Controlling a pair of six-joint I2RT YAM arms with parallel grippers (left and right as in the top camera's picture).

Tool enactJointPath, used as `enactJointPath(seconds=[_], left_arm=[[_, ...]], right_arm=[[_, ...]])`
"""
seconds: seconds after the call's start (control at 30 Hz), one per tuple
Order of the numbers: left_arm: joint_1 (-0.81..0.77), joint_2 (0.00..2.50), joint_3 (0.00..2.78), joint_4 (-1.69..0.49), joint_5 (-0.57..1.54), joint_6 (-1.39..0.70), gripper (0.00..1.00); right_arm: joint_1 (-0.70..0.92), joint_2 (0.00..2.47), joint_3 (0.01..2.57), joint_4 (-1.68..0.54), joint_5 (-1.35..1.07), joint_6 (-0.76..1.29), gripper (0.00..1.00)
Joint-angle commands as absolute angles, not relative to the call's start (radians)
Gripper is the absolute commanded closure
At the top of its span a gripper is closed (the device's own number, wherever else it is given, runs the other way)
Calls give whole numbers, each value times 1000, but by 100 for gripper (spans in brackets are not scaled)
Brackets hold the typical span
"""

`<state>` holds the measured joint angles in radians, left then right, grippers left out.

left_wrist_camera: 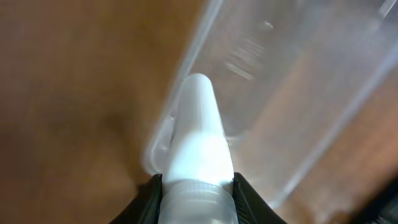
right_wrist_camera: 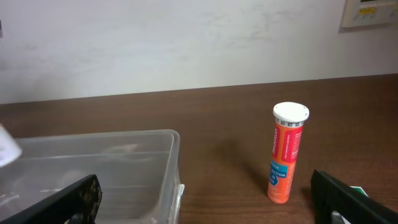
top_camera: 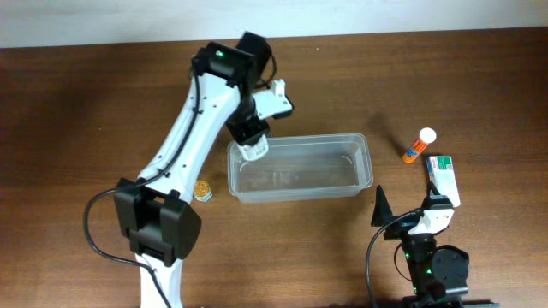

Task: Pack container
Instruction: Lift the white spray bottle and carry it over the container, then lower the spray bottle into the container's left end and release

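Observation:
The clear container [top_camera: 330,168] lies in the middle of the table. My left gripper [top_camera: 254,145] hangs over its left end, shut on a white bottle [top_camera: 255,152] with a tapered nozzle. In the left wrist view the black fingers [left_wrist_camera: 151,198] clamp the white bottle [left_wrist_camera: 198,149] at its ribbed neck, nozzle pointing at the container's corner [left_wrist_camera: 163,143]. My right gripper [top_camera: 409,204] rests low at the front right, open and holding nothing. In the right wrist view the right gripper [right_wrist_camera: 205,200] faces the container's right end [right_wrist_camera: 163,163].
An orange tube with a white cap [top_camera: 419,145] [right_wrist_camera: 283,152] stands right of the container. A white-and-green medicine box [top_camera: 443,178] lies by the right gripper's outer finger. A small gold object [top_camera: 202,190] sits left of the container.

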<state>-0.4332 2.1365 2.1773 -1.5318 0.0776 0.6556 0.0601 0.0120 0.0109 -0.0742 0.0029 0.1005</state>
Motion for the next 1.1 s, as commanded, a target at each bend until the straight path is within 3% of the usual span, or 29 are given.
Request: enactJointPath(seconds=[0.0, 0.33, 0.67, 0.87, 1.07], left_arm=[[-422, 2117, 2179, -1503, 81, 695, 99], [-424, 2117, 2179, -1553, 131, 590, 99], [-430, 2117, 2177, -1564, 137, 163, 99], [-452, 2117, 2138, -1495, -81, -167, 99], [-469, 2117, 2098, -1465, -165, -288, 99]], right_arm=[[65, 9, 6, -81, 12, 97, 2], [65, 9, 6, -81, 12, 97, 2], [65, 9, 6, -81, 12, 97, 2], [65, 9, 6, -81, 12, 97, 2], [65, 9, 6, -81, 12, 97, 2]])
